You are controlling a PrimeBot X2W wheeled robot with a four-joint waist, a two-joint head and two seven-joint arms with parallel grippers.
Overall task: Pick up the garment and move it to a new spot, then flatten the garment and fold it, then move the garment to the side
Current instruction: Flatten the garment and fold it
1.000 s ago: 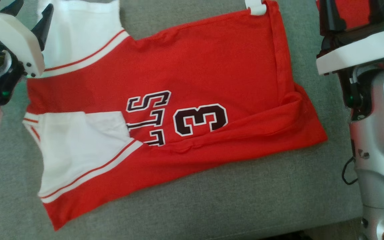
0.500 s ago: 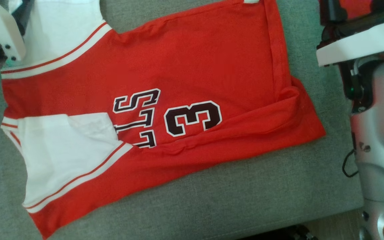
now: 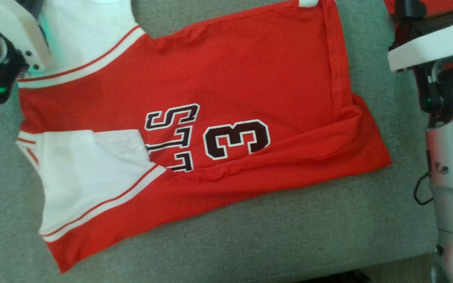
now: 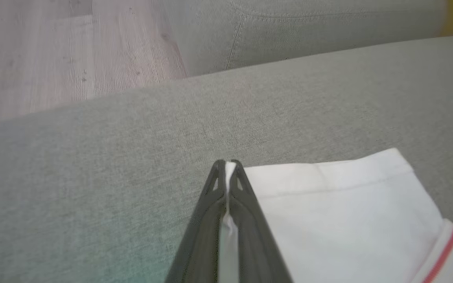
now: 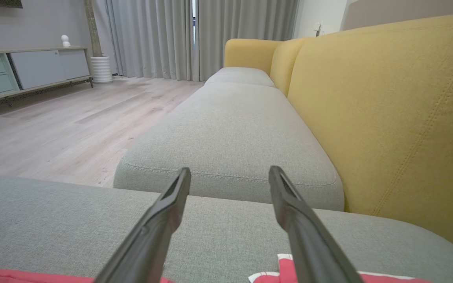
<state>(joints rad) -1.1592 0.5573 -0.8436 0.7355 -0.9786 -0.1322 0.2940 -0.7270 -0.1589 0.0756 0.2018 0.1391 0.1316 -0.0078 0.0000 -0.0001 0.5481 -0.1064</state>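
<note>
Left wrist view shows the left gripper (image 4: pixel 226 163) clenched on the edge of a white sleeve (image 4: pixel 328 212) of the red jersey (image 3: pixel 226 78). In the head view the jersey lies on the gray cushion (image 3: pixel 273 236), its long axis running across the frame, with the sleeves at the left and the hem at the right. Right wrist view has the right gripper (image 5: pixel 229 173) with fingers spread and empty above the cushion, a pale wood floor (image 5: pixel 53 125) at left, gray curtains (image 5: pixel 151 35) at top and a yellow sofa back (image 5: pixel 387 98) at right.

Bare grey cushion (image 3: pixel 250 236) around garment (image 3: pixel 230 78), passable; yellow backrest (image 5: pixel 387 118) blocks one side; wood floor (image 5: pixel 53 129) beyond edge.
</note>
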